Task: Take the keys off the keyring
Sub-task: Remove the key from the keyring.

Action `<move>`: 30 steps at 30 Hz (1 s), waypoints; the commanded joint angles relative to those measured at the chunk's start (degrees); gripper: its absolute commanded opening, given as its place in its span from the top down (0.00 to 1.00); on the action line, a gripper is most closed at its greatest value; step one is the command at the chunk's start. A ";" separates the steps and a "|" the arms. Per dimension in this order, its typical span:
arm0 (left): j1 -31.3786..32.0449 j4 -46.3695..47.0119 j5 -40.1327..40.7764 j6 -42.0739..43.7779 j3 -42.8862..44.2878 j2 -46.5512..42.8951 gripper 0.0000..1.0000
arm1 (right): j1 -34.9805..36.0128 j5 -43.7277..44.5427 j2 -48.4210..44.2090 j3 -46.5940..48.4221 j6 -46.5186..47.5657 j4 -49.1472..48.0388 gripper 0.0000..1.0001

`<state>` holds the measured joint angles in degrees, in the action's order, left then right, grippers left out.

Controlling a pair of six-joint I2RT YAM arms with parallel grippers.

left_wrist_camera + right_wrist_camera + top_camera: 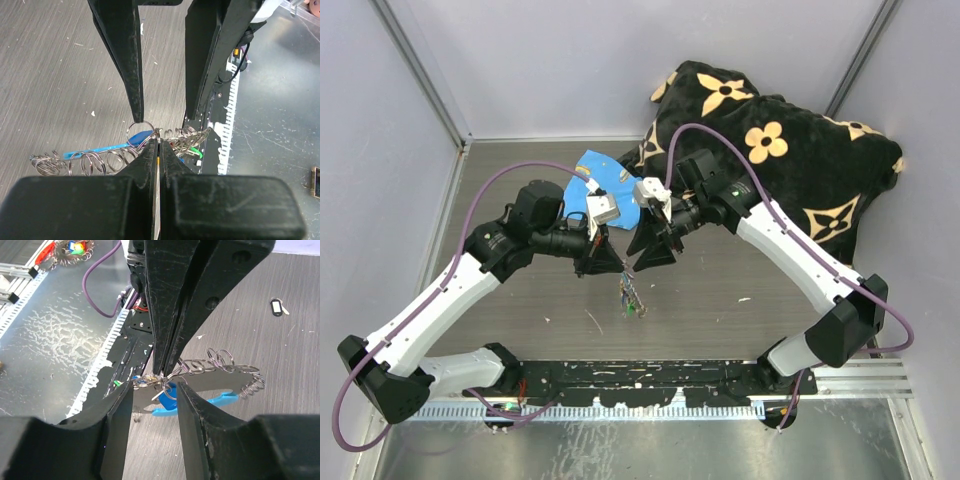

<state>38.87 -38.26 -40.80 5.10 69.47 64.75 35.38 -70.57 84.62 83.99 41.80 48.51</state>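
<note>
1. Left gripper (156, 150) fills the bottom of its own wrist view, fingers pressed together and pinching the keyring (95, 162), a chain of linked metal rings, well above the table (50, 60).
2. Right gripper (155, 390) sits lowest in its own view, fingers spread. The pinched rings and a blue-headed key (165, 402) lie in the gap between them.
3. Both wrist views show a small green piece (196, 150) on the chain; only the left shows one right fingertip touching a ring.
4. Both wrist views show the light-blue curved piece (220, 400) under the chain; only the right shows a dark-headed key (276, 306) lying well apart on the wood, and a separate bunch of rings (70, 249) with red and coloured bits on the metal shelf.
5. From above, the grippers meet tip to tip and hide the pinch. The keyring hangs below them, too small to read.
6. Behind them lie a blue cloth (605, 185) and, farther back, a black flower-print cushion (790, 150).
</note>
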 commanded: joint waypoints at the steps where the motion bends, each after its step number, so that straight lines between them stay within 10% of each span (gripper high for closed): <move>1: -0.03 5.63 -3.48 0.17 0.18 -2.24 1.00 | -0.68 0.00 -2.98 2.24 2.15 1.43 0.56; 30: -0.09 8.90 -7.32 -0.49 -1.47 -2.29 1.00 | 1.28 3.86 -2.36 1.61 -0.74 -2.42 0.69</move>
<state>38.87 -34.06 -45.23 5.37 67.68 63.86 36.64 -63.88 83.72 82.43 44.75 49.32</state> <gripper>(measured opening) 0.007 0.348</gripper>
